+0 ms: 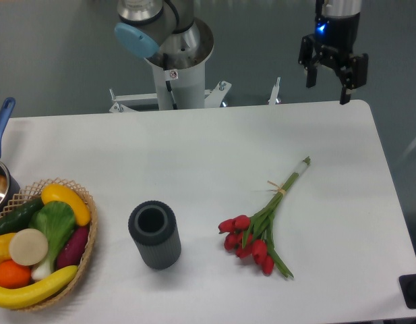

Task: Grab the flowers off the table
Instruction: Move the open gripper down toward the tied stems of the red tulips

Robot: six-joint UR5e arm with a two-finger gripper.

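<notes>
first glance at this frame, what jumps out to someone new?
The flowers, red buds on green stems, lie flat on the white table, right of centre. At the left edge a wicker basket brims with bright fruit and vegetables, and a dark ribbed cylinder stands between the two. The gripper hangs open above the table's far right corner, well away from the bunch.

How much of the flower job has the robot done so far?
Nothing looks done yet. The flowers lie flat on the table, buds toward the front edge, stems pointing back. The gripper hangs open and empty above the far right corner, well away from them. In hand: nothing. Left to do: move over the bunch, come down, close on the stems, probably near the string tie, and lift.
</notes>
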